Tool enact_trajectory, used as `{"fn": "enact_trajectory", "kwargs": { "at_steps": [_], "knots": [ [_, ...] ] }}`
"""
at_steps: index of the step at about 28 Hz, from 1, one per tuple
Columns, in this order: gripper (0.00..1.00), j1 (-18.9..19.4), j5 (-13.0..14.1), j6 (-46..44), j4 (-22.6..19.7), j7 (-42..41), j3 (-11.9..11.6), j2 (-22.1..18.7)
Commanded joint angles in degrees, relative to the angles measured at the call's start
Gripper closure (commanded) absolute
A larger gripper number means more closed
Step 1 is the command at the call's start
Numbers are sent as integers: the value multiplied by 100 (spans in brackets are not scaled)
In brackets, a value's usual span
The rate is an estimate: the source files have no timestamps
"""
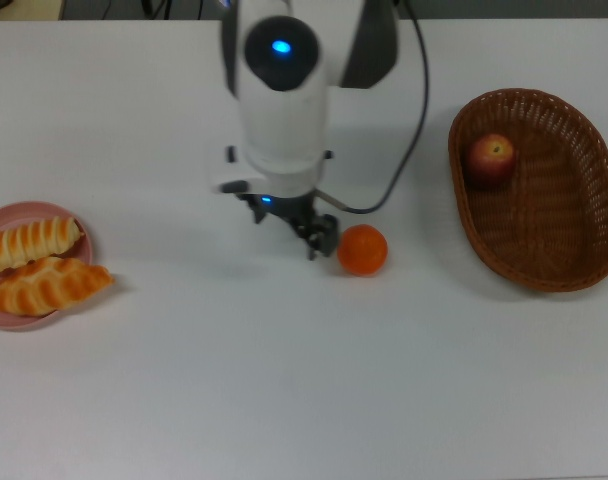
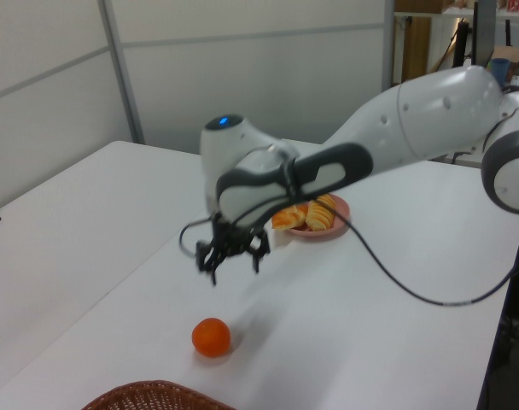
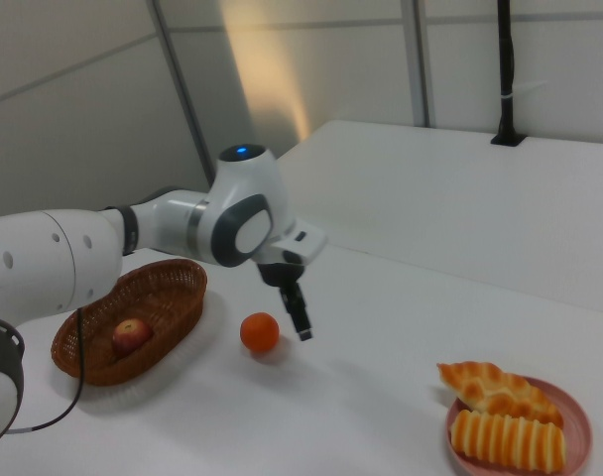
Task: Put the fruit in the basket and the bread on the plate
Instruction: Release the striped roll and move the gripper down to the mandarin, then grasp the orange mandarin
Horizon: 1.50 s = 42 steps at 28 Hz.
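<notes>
Gripper just beside the last loose fruit, empty

In the top view, the black two-finger gripper (image 1: 319, 238) hangs above the white tabletop (image 1: 284, 400) near its middle, fingers spread with nothing between; the bright orange round citrus (image 1: 362, 249) sits just beside it toward the top view's right, arm reaching down from the far edge

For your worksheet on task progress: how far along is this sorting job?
Done: both loaves lie on the pink plate, and the apple sits in the basket. In hand: nothing; the gripper hangs above the table beside the orange. Left: picking up that orange and putting it in the basket.
</notes>
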Motion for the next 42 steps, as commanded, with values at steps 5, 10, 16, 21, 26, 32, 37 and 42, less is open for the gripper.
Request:
{"fn": "enact_trajectory", "kwargs": {
  "at_steps": [5, 10, 16, 21, 26, 32, 37, 42],
  "knots": [
    [0, 824, -245, 55, 108, 750, -150, 189],
    [0, 1000, -245, 55, 328, 830, -150, 329],
    [0, 1036, -351, 73, 574, 1023, -150, 637],
    [0, 1036, -483, 82, 680, 1058, -150, 909],
    [0, 1036, -518, 82, 680, 1041, -150, 1006],
    [54, 1036, -667, 82, 680, 1041, -150, 1015],
    [100, 1027, -632, 73, 706, 1049, -150, 998],
    [100, 1018, -580, 11, 855, 1049, -150, 893]
  ]
}}
